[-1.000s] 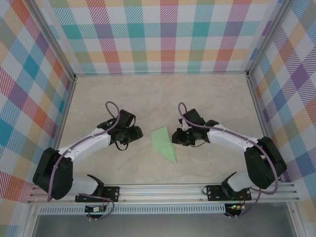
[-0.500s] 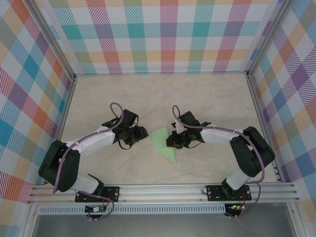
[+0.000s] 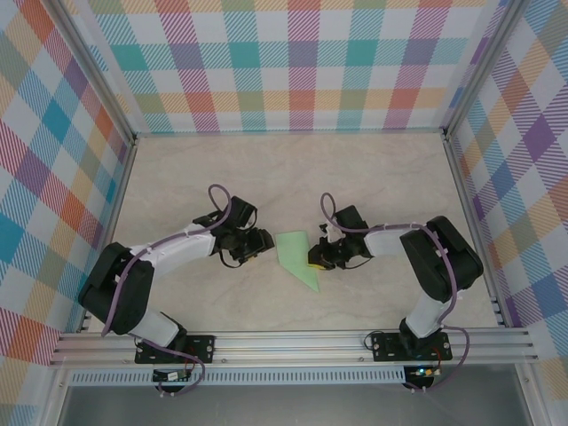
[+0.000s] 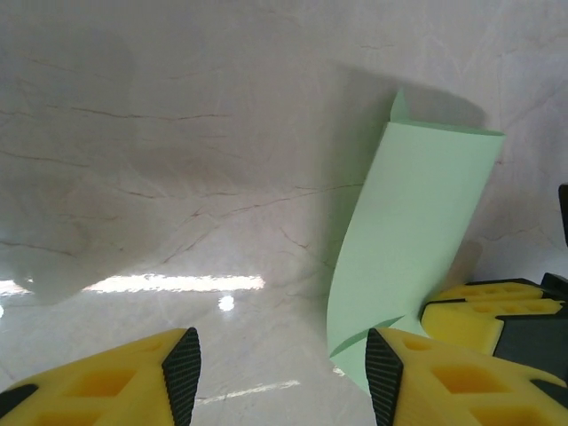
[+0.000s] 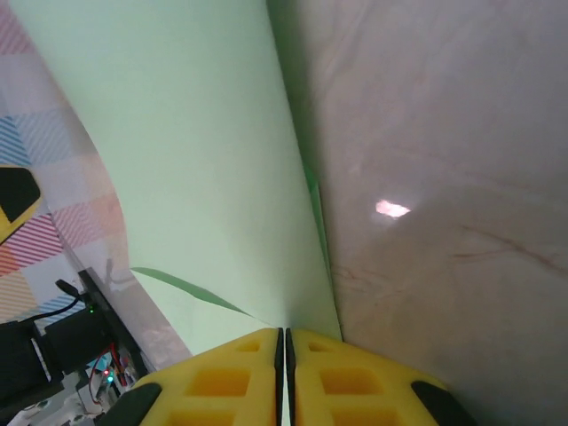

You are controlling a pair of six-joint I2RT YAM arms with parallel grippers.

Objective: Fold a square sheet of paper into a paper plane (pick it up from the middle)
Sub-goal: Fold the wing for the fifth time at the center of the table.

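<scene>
Paper (image 3: 295,256) is sitting part-folded mid-bench (image 3: 373,177). Right gripper (image 3: 318,260) is pinching its edge, closed tight; left gripper (image 3: 259,245) is hanging half open and empty just beside it. I'd be pressing that crease slowly, not dragging.

Twin setup here: the white-shelled left arm (image 3: 169,251) and the matching white-shelled right arm (image 3: 395,238) have chunky black joints. A thin purple cable (image 3: 217,187) loops off each wrist. Black base brackets (image 3: 177,346) sit at the bottom. The left pincer (image 4: 282,355) and right pincer (image 5: 284,342) have yellow blocky fingers (image 4: 115,382) with cut-out pockets, plus black pads on the left one.
</scene>
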